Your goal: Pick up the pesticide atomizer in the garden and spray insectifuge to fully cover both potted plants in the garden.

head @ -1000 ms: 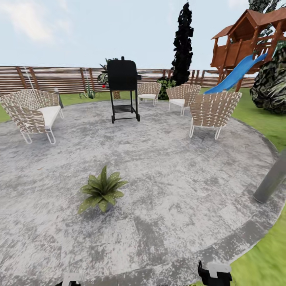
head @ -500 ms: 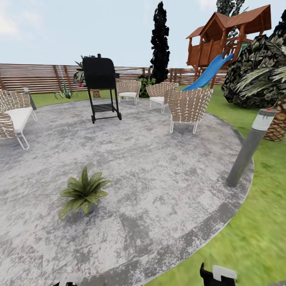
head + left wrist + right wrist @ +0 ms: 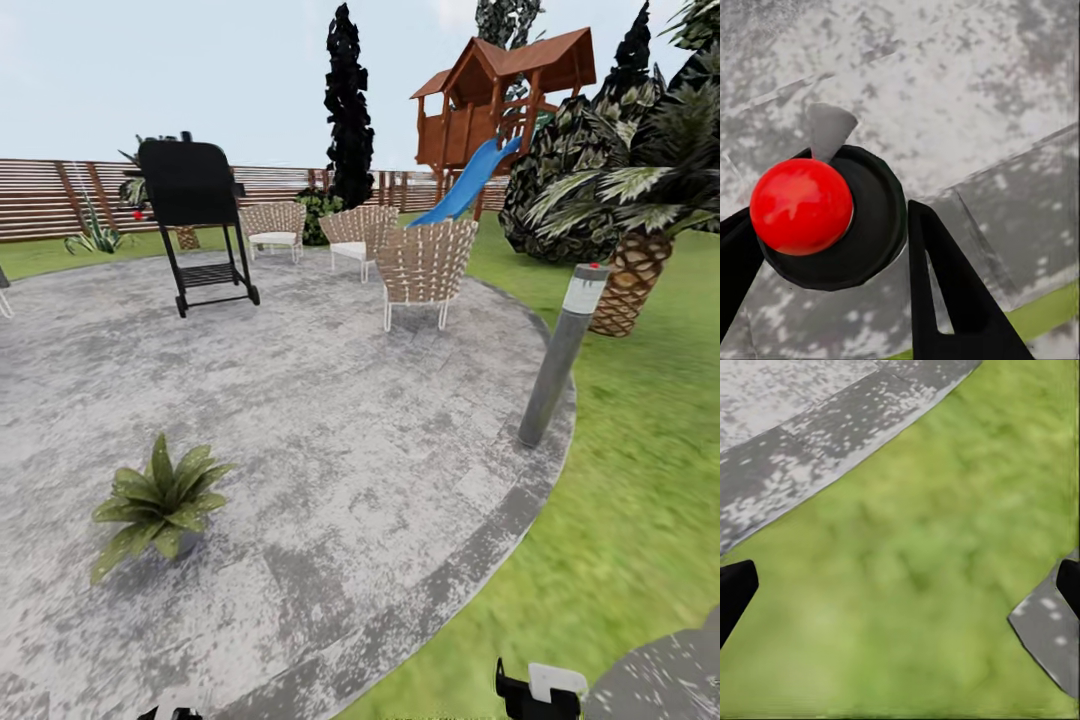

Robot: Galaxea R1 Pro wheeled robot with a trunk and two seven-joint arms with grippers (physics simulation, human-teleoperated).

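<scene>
The left pincer [image 3: 832, 247] grips the pesticide atomizer [image 3: 832, 217] by its slim, light, likely slippery body. The right pincer [image 3: 900, 585] hangs open and empty over grass. One potted plant [image 3: 155, 500] sits on the patio [image 3: 350, 480].

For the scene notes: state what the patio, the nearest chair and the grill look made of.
Patio: mottled grey stone paving, matte, faint slab seams.
Nearest chair: tan woven wicker, probably over thin pale metal legs.
Grill: plain matte black, likely painted metal; render leaves it open.
</scene>
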